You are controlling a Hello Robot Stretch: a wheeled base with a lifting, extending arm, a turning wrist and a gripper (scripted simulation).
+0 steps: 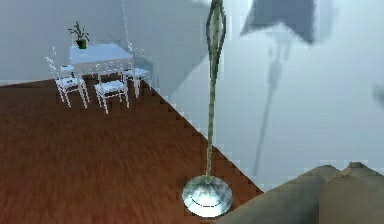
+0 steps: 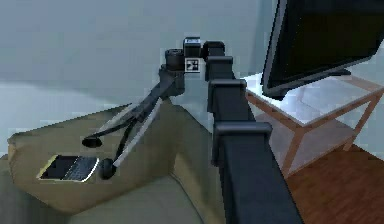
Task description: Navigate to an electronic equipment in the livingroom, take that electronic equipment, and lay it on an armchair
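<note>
The flat dark device (image 2: 68,168) is lying on the armchair (image 2: 165,150) cushion, close to the gripper (image 2: 98,156) at about its eight o'clock, long axis running nine to three. The gripper is not holding it. I am counting one device, one armchair, one television (image 2: 320,40).

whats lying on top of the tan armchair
A flat dark device with a pale rim lies on the armchair, near the gripper. The arm covers the seat's right part, so anything there is hidden.
</note>
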